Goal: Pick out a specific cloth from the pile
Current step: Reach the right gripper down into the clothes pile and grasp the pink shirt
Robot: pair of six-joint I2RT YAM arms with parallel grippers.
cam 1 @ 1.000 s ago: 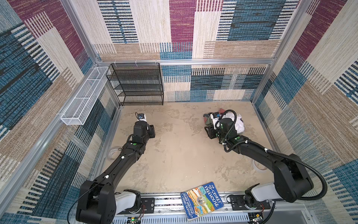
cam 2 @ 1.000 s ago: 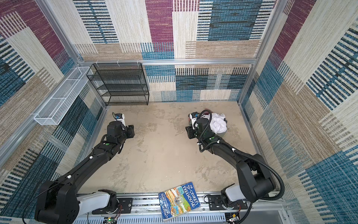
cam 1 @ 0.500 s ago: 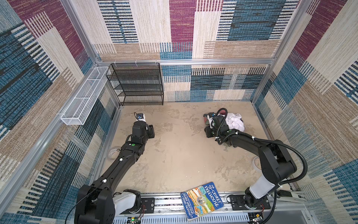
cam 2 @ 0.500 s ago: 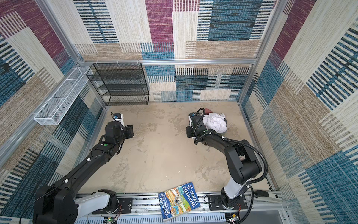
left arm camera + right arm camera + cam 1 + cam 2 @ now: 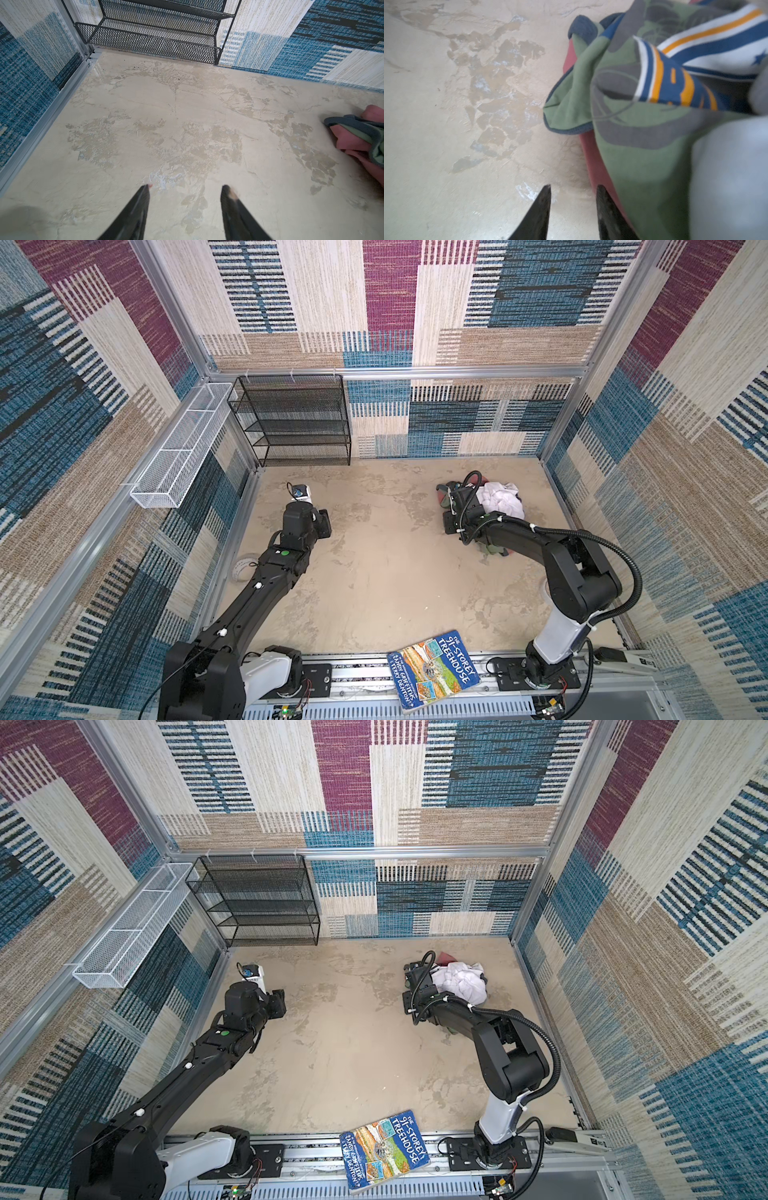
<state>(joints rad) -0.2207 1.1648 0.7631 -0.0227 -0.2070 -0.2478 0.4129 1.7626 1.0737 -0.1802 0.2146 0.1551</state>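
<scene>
Precision matters: we must close our half-open, empty right gripper [image 5: 574, 187] only on the pink cloth [image 5: 591, 158], not the green garment [image 5: 633, 166].

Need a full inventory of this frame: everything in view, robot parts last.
pink cloth: 1, salmon-pink with grey-blue trim, under the green garment in the pile, back right of the table
olive-green garment: 1, green with grey print, over the pink cloth
white cloth: 1, white, top of the pile
striped fabric: 1, white, blue and orange, on the green garment; cannot tell if it is a separate piece
book: 1, blue illustrated cover, front edge
shelf rack: 1, black mesh, back left
wire basket: 1, white, left wall
round items: 2, white, left and right table edges, partly hidden
table: 1, mottled beige
left gripper: 1, black, open over bare table
right gripper: 1, black, open at the pile's edge
</scene>
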